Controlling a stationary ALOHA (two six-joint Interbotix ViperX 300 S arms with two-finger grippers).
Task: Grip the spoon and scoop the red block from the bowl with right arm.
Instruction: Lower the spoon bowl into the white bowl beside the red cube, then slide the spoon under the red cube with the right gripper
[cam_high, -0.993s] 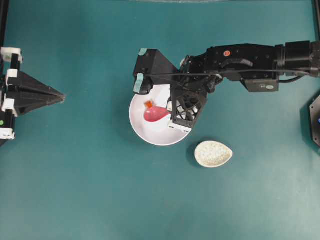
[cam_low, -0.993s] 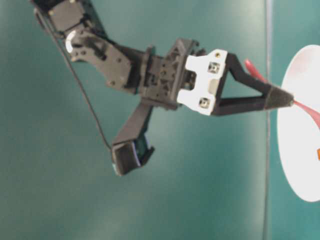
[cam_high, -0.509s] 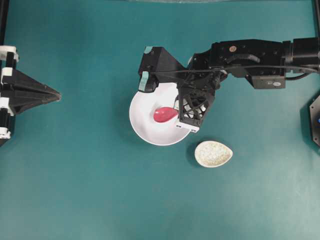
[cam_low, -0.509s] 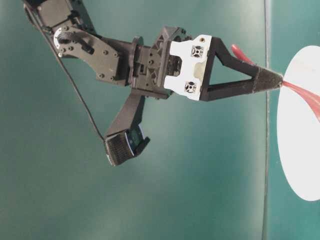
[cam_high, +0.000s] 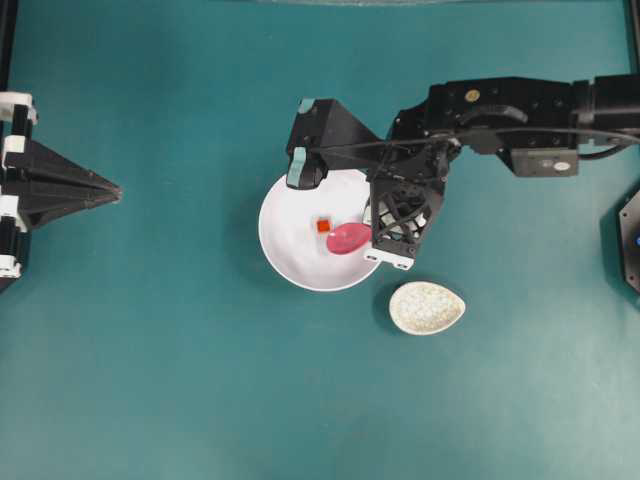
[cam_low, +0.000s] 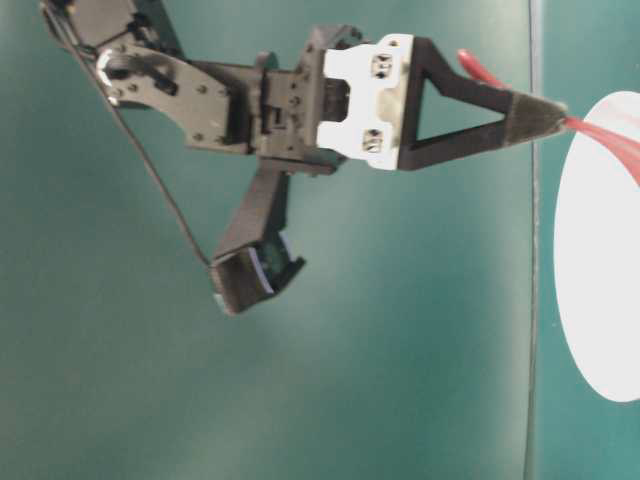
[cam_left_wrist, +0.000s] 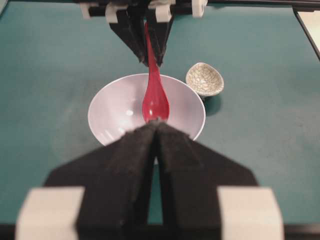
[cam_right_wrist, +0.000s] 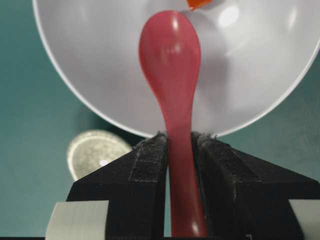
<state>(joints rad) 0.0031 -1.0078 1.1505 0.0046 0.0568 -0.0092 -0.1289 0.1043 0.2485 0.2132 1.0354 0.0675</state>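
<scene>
Now – R fingers (cam_right_wrist: 181, 150) clamp spoon (cam_right_wrist: 171, 60) handle, scoop beside red block (cam_high: 323, 226) in bowl (cam_high: 285, 260) – L fingers (cam_left_wrist: 156, 131) closed, empty.

Pink-red spoon (cam_high: 349, 238) scoop over white bowl (cam_high: 285, 255); red block (cam_high: 323, 226) beside scoop.

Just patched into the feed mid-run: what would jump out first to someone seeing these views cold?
The pink-red spoon, clamped by its handle in the right gripper, reaches into the big white bowl at the middle of the table. The tiny red block lies in the bowl just beyond the spoon's tip, not in the scoop. The left gripper sits shut at the far left.
</scene>
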